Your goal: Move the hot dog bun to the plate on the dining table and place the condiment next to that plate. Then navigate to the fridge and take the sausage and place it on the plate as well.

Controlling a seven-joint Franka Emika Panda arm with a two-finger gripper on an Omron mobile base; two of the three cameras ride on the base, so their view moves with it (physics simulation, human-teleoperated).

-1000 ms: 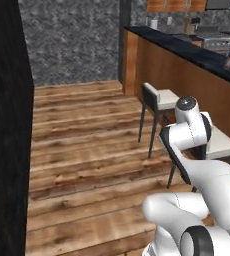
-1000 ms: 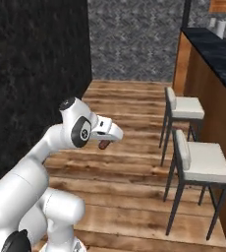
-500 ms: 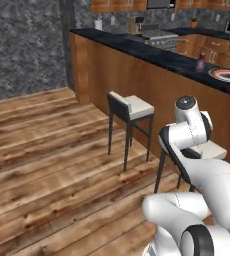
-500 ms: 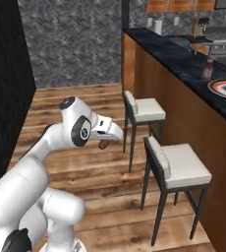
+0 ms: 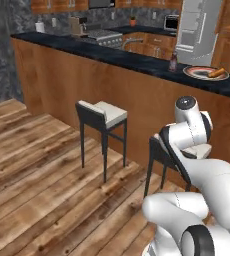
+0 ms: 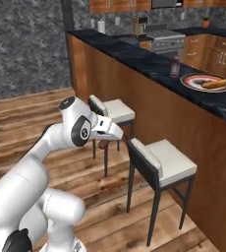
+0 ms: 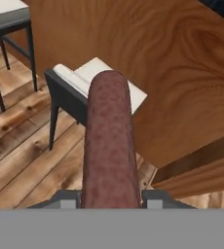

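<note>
Carrying the sausage [image 7: 109,141] toward the dining table [image 6: 149,61], last leg of the job.

My fingers [image 7: 155,198] are clamped on the sausage, which juts straight out ahead of my gripper [image 7: 110,199] over a white-cushioned stool [image 7: 92,78] and the wood floor. In the right base view the gripper [image 6: 105,142] hangs low beside the table's flat wood side, well below its black top. Up there the plate [image 6: 206,82] already carries the hot dog bun [image 6: 214,83], with the condiment [image 6: 175,66] standing just beside it; the fridge [image 5: 199,25] is behind the table. By my reckoning only the sausage delivery remains: I need to get closer, lift above the tabletop, reach over the plate and let go gently beside the bun.
</note>
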